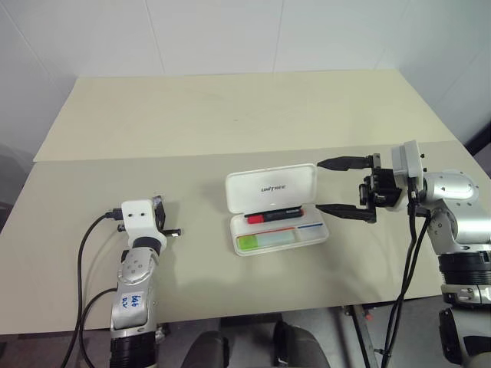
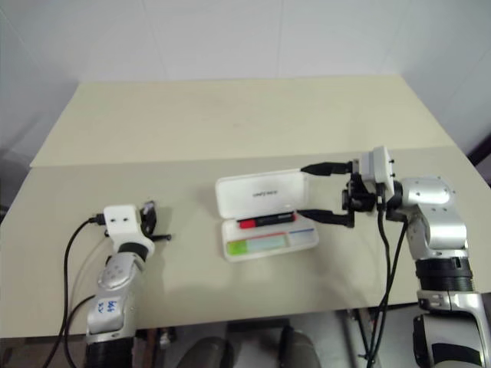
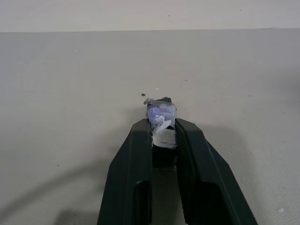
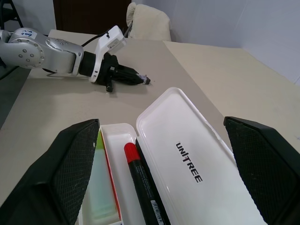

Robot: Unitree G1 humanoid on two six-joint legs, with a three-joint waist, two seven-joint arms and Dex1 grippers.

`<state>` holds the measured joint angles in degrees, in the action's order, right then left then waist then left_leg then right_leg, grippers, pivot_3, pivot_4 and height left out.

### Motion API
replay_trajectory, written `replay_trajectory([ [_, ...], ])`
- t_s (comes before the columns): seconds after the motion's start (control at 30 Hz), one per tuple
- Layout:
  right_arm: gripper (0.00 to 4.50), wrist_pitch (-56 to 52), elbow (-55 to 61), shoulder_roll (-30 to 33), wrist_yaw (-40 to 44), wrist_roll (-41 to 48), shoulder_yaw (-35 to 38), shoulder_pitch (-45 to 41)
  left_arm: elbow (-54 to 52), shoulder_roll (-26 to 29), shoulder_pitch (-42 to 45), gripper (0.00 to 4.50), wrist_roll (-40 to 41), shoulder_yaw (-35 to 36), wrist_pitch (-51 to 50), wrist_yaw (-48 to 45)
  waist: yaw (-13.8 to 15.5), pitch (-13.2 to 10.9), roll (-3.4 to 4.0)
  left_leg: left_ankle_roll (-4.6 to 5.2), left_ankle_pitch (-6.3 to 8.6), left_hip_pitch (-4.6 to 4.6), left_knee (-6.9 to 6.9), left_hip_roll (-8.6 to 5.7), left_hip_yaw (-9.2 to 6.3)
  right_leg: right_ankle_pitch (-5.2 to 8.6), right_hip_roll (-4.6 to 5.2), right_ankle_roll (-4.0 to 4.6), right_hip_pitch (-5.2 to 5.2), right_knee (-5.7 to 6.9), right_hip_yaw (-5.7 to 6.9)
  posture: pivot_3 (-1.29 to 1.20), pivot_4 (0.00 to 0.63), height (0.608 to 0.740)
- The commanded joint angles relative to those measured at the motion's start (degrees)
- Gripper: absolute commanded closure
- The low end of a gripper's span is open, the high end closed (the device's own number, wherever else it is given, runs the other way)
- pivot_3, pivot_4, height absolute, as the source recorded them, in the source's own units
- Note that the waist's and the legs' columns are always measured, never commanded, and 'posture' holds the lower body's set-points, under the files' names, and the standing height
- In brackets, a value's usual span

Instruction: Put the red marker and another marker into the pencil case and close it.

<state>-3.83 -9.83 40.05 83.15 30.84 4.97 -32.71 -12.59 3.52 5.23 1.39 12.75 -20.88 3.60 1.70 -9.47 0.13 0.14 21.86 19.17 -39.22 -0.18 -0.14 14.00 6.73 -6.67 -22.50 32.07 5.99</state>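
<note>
The white pencil case [image 1: 261,201] lies open mid-table, its lid tipped back. In its tray rest the red marker [image 1: 274,216] and, nearer me, another marker [image 1: 267,241] with a lime-green cap. My right gripper [image 1: 319,185] is open, level at the case's right end, one finger behind the lid and one in front of it. In the right wrist view the lid [image 4: 187,154] and the red marker [image 4: 140,180] show between the spread fingers. My left gripper [image 1: 159,204] sits well left of the case, closed on a small thing wrapped in printed film at its tips [image 3: 161,112].
The beige table [image 1: 230,115] has a seam running across it behind the case. Black cables [image 1: 83,253] loop beside my left arm near the front edge. Bare tabletop lies between my left gripper and the case.
</note>
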Motion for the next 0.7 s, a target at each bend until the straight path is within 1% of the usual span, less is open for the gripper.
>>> replay_trajectory([
  [0.03, 0.00, 0.84, 0.84, 0.80, -0.02, 0.49, 1.97, 0.03, -2.78, 0.75, 2.02, 4.13, 1.52, 0.39, 3.26, -0.77, 0.00, 0.00, 0.00, 0.00, 0.00, 0.01, 0.00, 0.01, 0.00, 0.00, 0.00, 0.00, 0.00, 0.00, 0.00, 0.00, 0.150, 0.740],
  [0.2, 0.00, 1.05, 0.84, 0.85, -0.06, 0.43, 2.08, 0.24, -3.71, 3.46, 4.53, 4.13, 1.40, -0.45, 7.83, -3.10, -0.19, 0.00, 0.00, 0.00, 0.00, 0.01, 0.00, 0.00, 0.00, 0.00, -0.01, 0.00, -0.01, 0.00, 0.01, 0.00, 0.150, 0.740],
  [0.33, 0.00, 1.36, 0.99, 1.15, -0.53, 0.10, 2.44, 0.47, -5.40, 7.18, 8.44, 4.13, 3.55, -2.94, 14.53, -10.39, -0.12, 0.00, 0.00, -0.01, 0.00, 0.03, 0.00, 0.01, 0.01, 0.00, -0.02, 0.00, -0.03, 0.00, 0.04, 0.00, 0.150, 0.740],
  [0.43, 0.00, 1.58, 1.09, 1.57, -0.73, -0.10, 2.84, 0.77, -5.56, 8.52, 9.75, 4.13, 5.16, -4.46, 16.71, -14.19, -0.13, 0.00, 0.00, -0.01, 0.00, 0.03, 0.00, -0.02, 0.02, 0.00, 0.02, 0.00, -0.02, -0.01, 0.03, 0.00, 0.150, 0.740],
  [0.47, 0.00, 1.71, 1.09, 1.85, -0.89, -0.18, 3.17, 0.85, -5.63, 8.70, 10.02, 4.13, 5.47, -4.71, 17.06, -14.80, -0.16, 0.00, 0.00, -0.01, 0.00, 0.02, 0.00, -0.03, 0.03, -0.01, 0.03, -0.01, -0.01, -0.01, 0.03, 0.00, 0.150, 0.740],
  [0.6, 0.00, 2.34, 0.49, 3.95, -1.80, -0.39, 5.36, 0.85, -6.72, 8.40, 14.73, 4.13, 11.24, -6.01, 12.86, -18.39, 0.01, -0.02, 0.00, 0.00, 0.00, 0.06, 0.00, -0.03, 0.08, -0.01, 0.01, -0.02, -0.02, -0.01, 0.09, 0.00, 0.150, 0.740],
  [0.7, 0.00, 2.33, 0.48, 5.42, -1.69, -0.30, 6.42, 1.96, -7.01, 8.85, 17.07, 4.13, 13.58, -7.55, 13.02, -22.07, 0.00, -0.01, 0.00, 0.00, 0.00, 0.06, -0.02, -0.02, 0.35, -0.01, -0.02, -0.02, 0.03, -0.01, 0.14, 0.00, 0.150, 0.740],
])
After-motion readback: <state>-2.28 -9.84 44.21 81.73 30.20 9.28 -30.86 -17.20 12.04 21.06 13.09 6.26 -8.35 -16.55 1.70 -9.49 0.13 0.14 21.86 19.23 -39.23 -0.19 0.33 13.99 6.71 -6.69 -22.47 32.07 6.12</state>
